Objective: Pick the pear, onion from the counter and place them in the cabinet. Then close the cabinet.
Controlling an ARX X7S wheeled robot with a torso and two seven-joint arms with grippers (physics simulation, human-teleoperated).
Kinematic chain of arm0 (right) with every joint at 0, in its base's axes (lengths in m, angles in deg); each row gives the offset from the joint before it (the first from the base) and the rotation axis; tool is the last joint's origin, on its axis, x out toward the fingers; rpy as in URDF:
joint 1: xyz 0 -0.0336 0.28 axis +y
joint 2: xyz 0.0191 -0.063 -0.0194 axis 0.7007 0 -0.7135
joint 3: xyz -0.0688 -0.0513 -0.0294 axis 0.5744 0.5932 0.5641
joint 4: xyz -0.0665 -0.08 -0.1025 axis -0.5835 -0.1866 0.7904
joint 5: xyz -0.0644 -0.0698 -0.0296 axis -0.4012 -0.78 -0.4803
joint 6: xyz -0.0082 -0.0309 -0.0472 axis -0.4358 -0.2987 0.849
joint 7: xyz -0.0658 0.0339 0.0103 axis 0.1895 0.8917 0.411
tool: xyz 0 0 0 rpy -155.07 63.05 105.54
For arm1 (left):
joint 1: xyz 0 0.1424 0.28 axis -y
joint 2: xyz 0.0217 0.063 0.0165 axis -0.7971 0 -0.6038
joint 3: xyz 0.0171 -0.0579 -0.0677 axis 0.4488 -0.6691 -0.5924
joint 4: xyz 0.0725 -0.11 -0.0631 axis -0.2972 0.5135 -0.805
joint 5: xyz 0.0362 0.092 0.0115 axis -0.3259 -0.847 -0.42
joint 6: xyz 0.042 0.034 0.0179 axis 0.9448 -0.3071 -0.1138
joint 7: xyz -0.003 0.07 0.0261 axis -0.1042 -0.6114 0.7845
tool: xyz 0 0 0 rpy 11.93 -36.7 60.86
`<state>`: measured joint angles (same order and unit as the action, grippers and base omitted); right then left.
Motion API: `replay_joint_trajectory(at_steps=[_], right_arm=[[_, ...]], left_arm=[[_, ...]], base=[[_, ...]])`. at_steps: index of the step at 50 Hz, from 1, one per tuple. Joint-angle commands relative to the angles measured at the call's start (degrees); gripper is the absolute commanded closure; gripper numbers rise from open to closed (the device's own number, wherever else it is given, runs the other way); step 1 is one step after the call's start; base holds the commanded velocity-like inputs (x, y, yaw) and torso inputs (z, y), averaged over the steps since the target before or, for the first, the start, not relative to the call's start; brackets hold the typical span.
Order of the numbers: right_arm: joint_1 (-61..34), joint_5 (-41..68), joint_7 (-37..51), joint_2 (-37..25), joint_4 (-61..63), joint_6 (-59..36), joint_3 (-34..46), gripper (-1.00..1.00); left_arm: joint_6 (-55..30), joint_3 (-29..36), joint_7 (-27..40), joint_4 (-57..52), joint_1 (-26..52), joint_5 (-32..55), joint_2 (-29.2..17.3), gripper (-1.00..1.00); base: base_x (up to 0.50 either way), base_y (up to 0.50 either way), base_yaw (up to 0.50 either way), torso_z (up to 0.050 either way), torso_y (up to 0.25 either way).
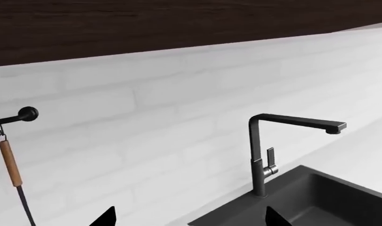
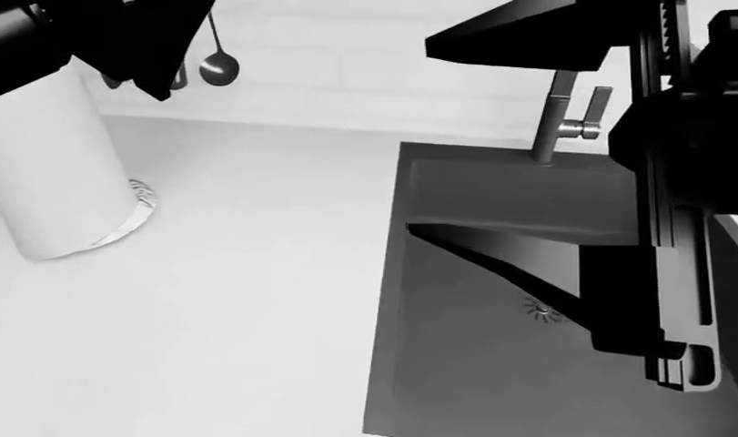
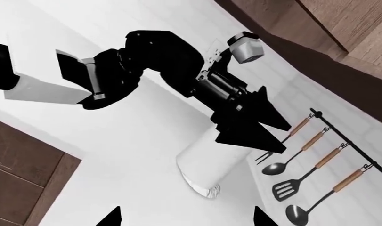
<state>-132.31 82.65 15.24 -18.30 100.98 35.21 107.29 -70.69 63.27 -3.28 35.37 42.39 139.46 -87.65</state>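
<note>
Neither pear nor onion appears in any view. The left gripper [image 3: 256, 125] hangs raised beside the paper towel roll [image 3: 207, 169], fingers spread and holding nothing. The right gripper [image 3: 184, 219] sits high over the sink [image 2: 502, 300] (tips apart, empty), apparently positioned for searching the counter [image 2: 247, 300].

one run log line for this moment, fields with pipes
left gripper: raised, nothing held | right gripper: over sink | pear, onion: not in view | counter: paper towel roll
</note>
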Motion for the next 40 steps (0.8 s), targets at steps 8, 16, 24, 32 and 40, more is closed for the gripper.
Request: replay_joint_trajectory(at_steps=[8,16,24,32,40], right_arm=[[-0.82,1.10,0.74,-0.89,-0.05,-0.82,-0.65,-1.00],[-0.77,1.46,0.95,-1.13,-0.22,-0.47,-1.19,-1.00],[-0.71,1.70,1.31,-1.05,-0.38,-0.25,-1.49,-1.00],[-0.68,2.30,1.44,-1.00,-0.81,0.38,-2.23,-1.00],[-0.79,2.46,1.43,-1.11,-1.00,0.55,-2.55,-1.00]], left_arm=[[-0.77,-4.55,7.96,-0.21,-1.05,5.36,0.03,-1.00],[-0.71,-9.61,15.97,2.15,-2.30,11.72,1.10,-1.00],[-0.50,-12.06,19.17,3.25,-2.68,15.57,1.54,-1.00],[1.09,-16.52,27.16,7.60,-1.25,22.37,3.15,-1.00],[5.49,-21.00,35.48,9.16,-0.84,25.26,4.49,-1.00]], base=[[0.00,0.00,0.00,0.000,0.000],[0.00,0.00,0.00,0.000,0.000],[0.00,0.00,0.00,0.000,0.000],[0.00,0.00,0.00,0.000,0.000],[0.00,0.00,0.00,0.000,0.000]])
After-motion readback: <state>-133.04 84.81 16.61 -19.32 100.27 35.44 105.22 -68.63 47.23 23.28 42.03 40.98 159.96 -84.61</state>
